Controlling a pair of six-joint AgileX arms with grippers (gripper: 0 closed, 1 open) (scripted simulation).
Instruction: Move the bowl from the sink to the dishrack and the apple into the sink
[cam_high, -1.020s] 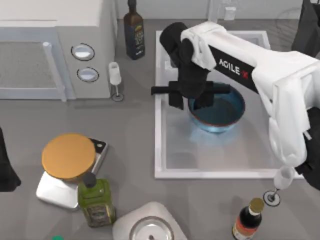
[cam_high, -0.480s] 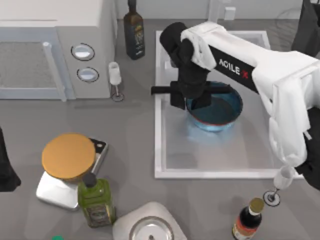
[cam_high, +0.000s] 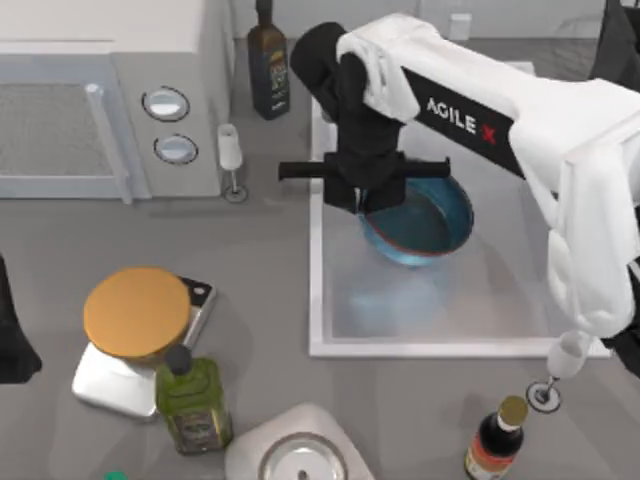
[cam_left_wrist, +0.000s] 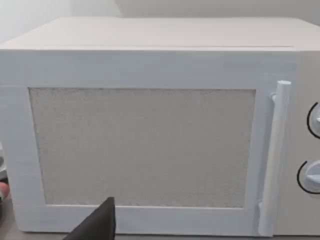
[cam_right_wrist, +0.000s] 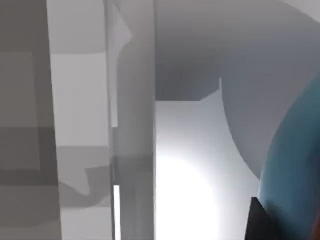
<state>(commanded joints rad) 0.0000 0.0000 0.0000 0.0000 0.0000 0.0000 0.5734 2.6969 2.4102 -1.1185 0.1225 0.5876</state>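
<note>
Blue and shiny, the bowl (cam_high: 425, 222) looks hard and slippery, so my right gripper (cam_high: 368, 197) pinches its thin rim above the sink (cam_high: 318, 290)

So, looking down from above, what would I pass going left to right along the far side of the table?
Microwave → small wine glass → dark bottle → right gripper at the blue bowl, lifted over the sink.
</note>
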